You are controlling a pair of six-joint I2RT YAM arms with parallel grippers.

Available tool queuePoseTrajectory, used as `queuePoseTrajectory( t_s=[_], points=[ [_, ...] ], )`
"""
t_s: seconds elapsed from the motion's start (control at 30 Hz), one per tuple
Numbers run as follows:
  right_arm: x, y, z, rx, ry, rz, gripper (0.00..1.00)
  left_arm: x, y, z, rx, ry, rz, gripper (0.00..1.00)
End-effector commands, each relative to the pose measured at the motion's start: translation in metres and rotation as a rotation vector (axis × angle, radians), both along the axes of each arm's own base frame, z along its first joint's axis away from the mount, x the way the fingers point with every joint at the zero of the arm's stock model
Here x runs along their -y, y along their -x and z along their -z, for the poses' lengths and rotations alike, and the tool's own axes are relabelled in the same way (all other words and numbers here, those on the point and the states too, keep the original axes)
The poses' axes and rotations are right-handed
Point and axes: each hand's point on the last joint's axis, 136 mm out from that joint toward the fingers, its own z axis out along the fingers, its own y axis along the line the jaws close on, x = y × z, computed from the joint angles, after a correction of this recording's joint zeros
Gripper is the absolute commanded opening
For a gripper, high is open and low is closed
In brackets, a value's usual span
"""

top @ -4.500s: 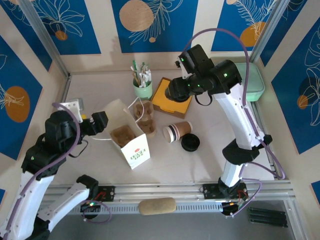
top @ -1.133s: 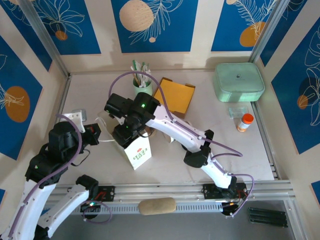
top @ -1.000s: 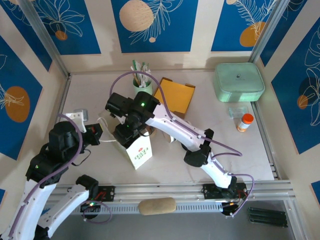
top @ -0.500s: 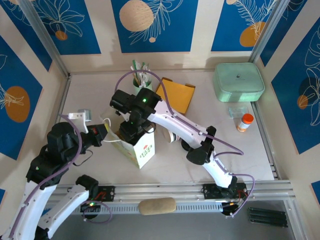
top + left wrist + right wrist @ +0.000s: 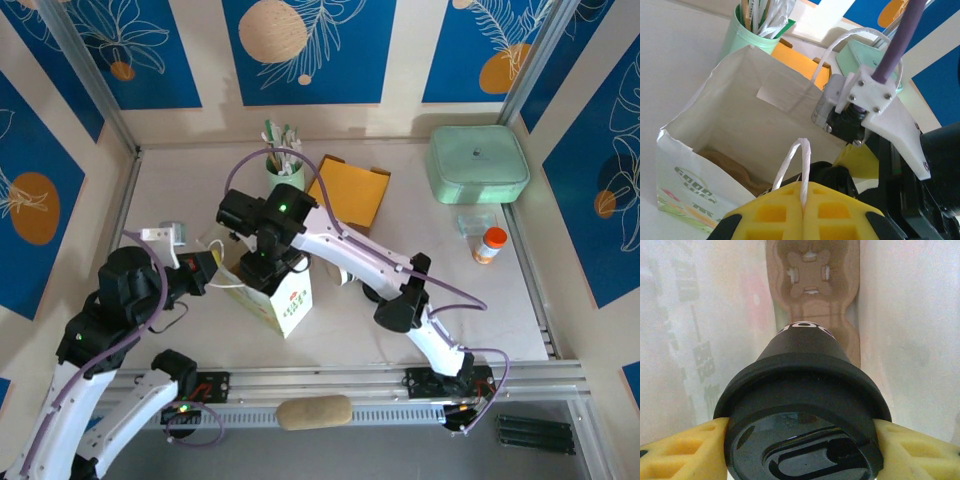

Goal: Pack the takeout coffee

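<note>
**We hold the takeout coffee [image 5: 807, 360] inside the white bag [image 5: 755, 120]**

Our right pincer [image 5: 802, 440], jaws part-spread, grips it by its black lid [image 5: 805, 412], above the pulp carrier [image 5: 812, 270]. Our left pincer [image 5: 802, 212] is clamped on the bag handle [image 5: 790, 162]. The utensil cup [image 5: 284, 178] stands at the bag's 12 o'clock.

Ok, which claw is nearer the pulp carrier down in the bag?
Right. The right claw grips the lidded coffee inside the bag, directly above the carrier. The left claw sits outside, shut on the string handle at the bag's rim.
</note>
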Motion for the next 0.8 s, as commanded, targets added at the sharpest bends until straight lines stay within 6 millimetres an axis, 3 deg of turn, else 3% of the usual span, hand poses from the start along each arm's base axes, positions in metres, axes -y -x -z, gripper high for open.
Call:
queuePoseTrajectory(
  t_s=[0.0,0.27,0.77],
  points=[
    [0.028,0.012,0.006,-0.008,0.149,-0.042,0.49,-0.001,0.0,0.0,0.008,0.011,-0.006,0.0],
    [0.016,0.008,0.01,0.016,0.134,-0.06,0.49,-0.003,0.002,0.002,0.004,0.002,-0.012,0.0],
    [0.02,0.019,0.023,-0.067,0.152,-0.104,0.49,-0.006,0.003,0.003,0.007,-0.007,-0.019,0.0]
  ],
)
